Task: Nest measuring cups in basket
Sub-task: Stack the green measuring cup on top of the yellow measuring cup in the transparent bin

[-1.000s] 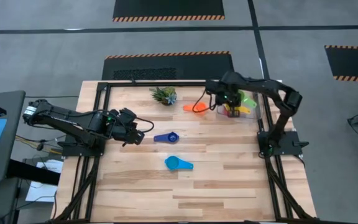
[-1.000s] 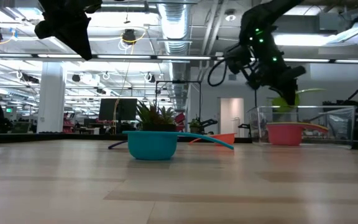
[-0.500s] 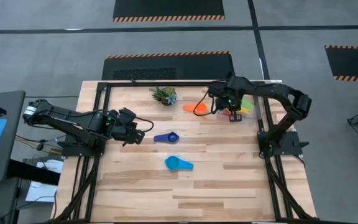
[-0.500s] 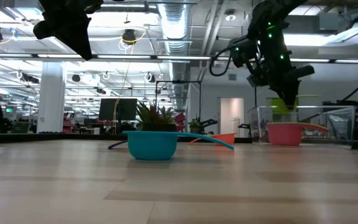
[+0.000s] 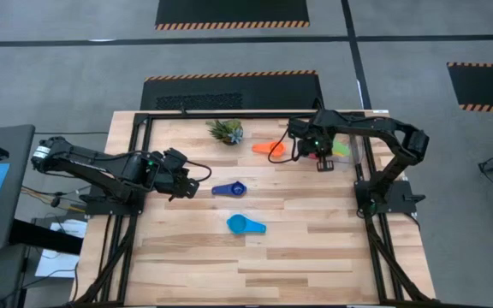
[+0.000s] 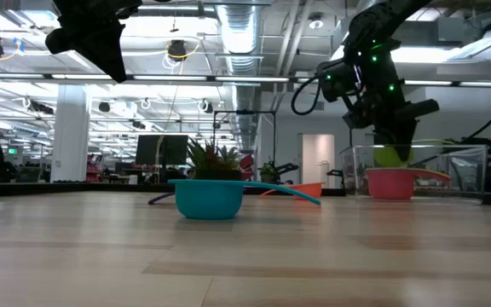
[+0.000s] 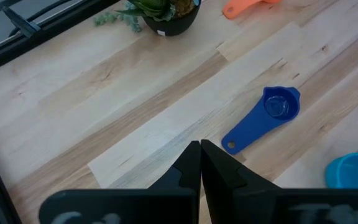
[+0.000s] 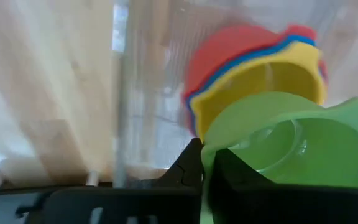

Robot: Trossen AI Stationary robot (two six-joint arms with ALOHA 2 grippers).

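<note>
**Green cup held over the clear bin**

Pale wooden planks form the surface (image 5: 315, 239), framed by dark rails. At its far right edge, the right pincer (image 8: 204, 163) is clamped on the small round green plastic measuring cup (image 8: 291, 140), holding it over the clear see-through plastic basket (image 6: 467, 175). Nested red, blue and yellow cups (image 8: 253, 68) sit inside. An orange cup (image 5: 268, 147) lies beside the basket, a dark blue cup (image 7: 263, 117) and a light blue cup (image 5: 245, 225) mid-surface. The left pincer (image 7: 200, 163) hovers at the left, fingers pressed together, empty.
</note>
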